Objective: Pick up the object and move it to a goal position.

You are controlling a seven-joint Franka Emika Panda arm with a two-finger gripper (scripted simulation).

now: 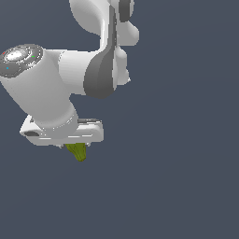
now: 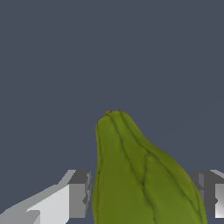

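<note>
Exterior view: we see the white arm (image 1: 70, 79) bent low against a plain grey-blue backdrop. Beneath its wide white gripper (image 1: 74, 147) hangs the object (image 1: 78, 151), olive-green and lumpy, its narrow end pointing down and away from the gripper. Only that lower part shows; the fingers are mostly hidden behind the gripper body.

Wrist view: we see the object (image 2: 140, 175) filling the space between the two fingers (image 2: 78, 194), ridged and tapering away from the gripper. Both pads sit against its sides, so the gripper is clamped on it.
</note>
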